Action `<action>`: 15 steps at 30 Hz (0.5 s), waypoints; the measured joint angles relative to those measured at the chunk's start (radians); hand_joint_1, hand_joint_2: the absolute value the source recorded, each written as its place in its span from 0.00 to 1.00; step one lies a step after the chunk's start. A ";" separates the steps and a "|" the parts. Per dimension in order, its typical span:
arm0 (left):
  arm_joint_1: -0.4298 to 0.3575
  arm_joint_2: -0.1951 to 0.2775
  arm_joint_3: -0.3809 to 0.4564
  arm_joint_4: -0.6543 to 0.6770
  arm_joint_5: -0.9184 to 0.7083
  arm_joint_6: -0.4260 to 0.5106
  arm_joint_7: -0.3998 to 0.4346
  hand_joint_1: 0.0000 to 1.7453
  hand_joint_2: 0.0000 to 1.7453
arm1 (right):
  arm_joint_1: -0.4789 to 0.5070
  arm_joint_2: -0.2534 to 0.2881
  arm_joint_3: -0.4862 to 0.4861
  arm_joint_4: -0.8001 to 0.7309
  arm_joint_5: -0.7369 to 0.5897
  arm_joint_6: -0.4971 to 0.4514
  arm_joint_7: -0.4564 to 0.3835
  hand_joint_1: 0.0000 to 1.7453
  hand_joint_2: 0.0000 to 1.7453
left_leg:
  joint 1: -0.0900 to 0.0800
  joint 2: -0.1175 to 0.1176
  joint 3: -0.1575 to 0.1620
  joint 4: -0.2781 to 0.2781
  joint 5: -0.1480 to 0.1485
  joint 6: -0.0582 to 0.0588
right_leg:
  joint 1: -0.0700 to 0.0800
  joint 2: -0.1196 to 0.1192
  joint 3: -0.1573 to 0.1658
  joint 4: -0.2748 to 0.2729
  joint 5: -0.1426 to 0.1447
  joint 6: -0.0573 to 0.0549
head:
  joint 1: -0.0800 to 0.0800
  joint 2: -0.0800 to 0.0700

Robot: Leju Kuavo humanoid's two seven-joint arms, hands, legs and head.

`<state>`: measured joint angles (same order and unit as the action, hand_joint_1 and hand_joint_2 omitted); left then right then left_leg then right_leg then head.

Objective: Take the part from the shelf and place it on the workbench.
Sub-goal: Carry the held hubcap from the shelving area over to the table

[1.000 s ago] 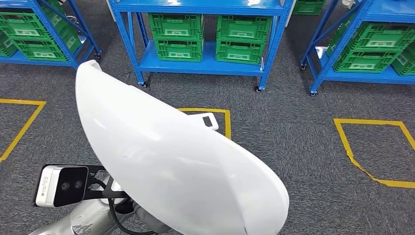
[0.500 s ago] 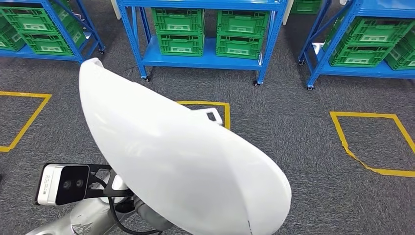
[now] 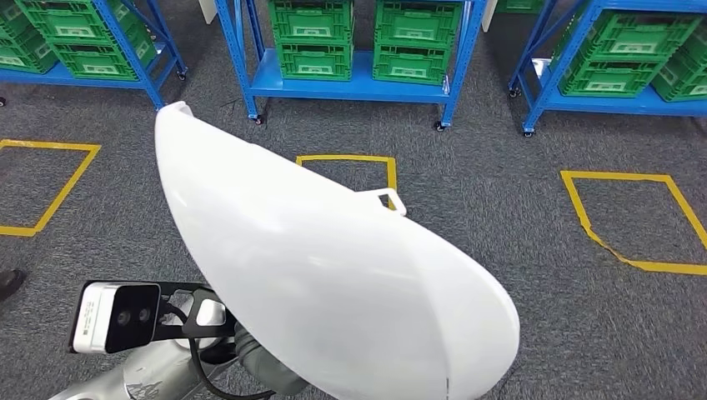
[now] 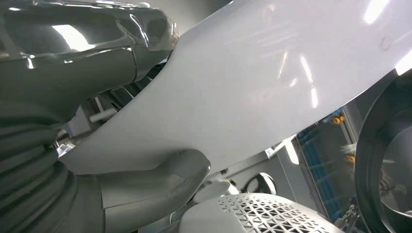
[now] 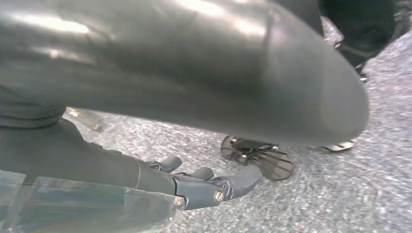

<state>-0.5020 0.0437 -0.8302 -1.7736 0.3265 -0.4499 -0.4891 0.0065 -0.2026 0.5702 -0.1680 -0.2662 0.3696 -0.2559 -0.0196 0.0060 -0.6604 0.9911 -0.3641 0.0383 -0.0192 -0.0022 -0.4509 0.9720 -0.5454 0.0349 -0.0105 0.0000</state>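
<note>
The part [image 3: 317,275] is a large, smooth, white curved shell with a small tab on its far edge. It tilts across the middle of the head view, in front of my body. My left hand [image 4: 63,145] grips its edge: the thumb [image 4: 155,182] presses one face of the part [image 4: 272,82] and the fingers [image 4: 82,53] press the other. In the head view the part hides that hand, and my left arm [image 3: 142,379] with its wrist camera shows below it. My right hand [image 5: 199,187] hangs over the carpet, its fingers loosely extended and holding nothing.
Blue wheeled shelves [image 3: 350,83] with green crates [image 3: 313,37] stand across the far side. Yellow tape squares [image 3: 634,221] mark the grey carpet between me and the shelves. A dark shoe [image 3: 8,283] shows at the left edge.
The whole picture has shifted: shelves and tape squares have slid up and to the right, so the camera has moved. The part stays in my left hand.
</note>
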 joint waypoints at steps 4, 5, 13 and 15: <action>0.002 0.005 0.000 0.000 -0.002 0.001 0.004 1.00 1.00 | 0.005 -0.001 0.000 0.000 0.006 0.004 -0.010 0.00 0.00 | 0.008 0.000 -0.024 0.025 -0.026 -0.024 | -0.006 -0.004 -0.024 -0.017 0.023 -0.031 | -0.002 0.000; 0.003 0.007 0.000 -0.001 -0.002 0.002 0.007 1.00 1.00 | 0.007 -0.002 0.000 0.000 0.005 0.005 -0.011 0.00 0.00 | 0.012 -0.002 -0.037 0.066 -0.073 -0.032 | -0.007 -0.006 -0.032 -0.017 0.034 -0.036 | -0.002 0.000; 0.003 0.010 -0.008 -0.001 -0.012 0.021 0.043 1.00 1.00 | 0.011 -0.002 0.001 0.000 0.020 0.006 -0.018 0.00 0.00 | 0.027 0.033 0.093 0.095 -0.114 -0.044 | -0.003 -0.021 -0.091 -0.012 0.092 -0.026 | -0.006 0.000; -0.003 0.009 -0.012 -0.001 -0.015 0.021 0.047 1.00 1.00 | 0.012 -0.002 0.004 0.000 0.025 0.006 -0.021 0.00 0.00 | 0.018 0.054 0.153 -0.001 -0.122 -0.032 | 0.001 -0.033 -0.092 -0.010 0.097 -0.017 | -0.006 0.000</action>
<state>-0.5054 0.0525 -0.8425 -1.7748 0.3111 -0.4289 -0.4423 0.0189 -0.2047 0.5737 -0.1682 -0.2416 0.3758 -0.2765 -0.0012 0.0598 -0.5074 0.9902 -0.4862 0.0063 -0.0178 -0.0349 -0.5430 0.9624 -0.4480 0.0181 -0.0170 0.0000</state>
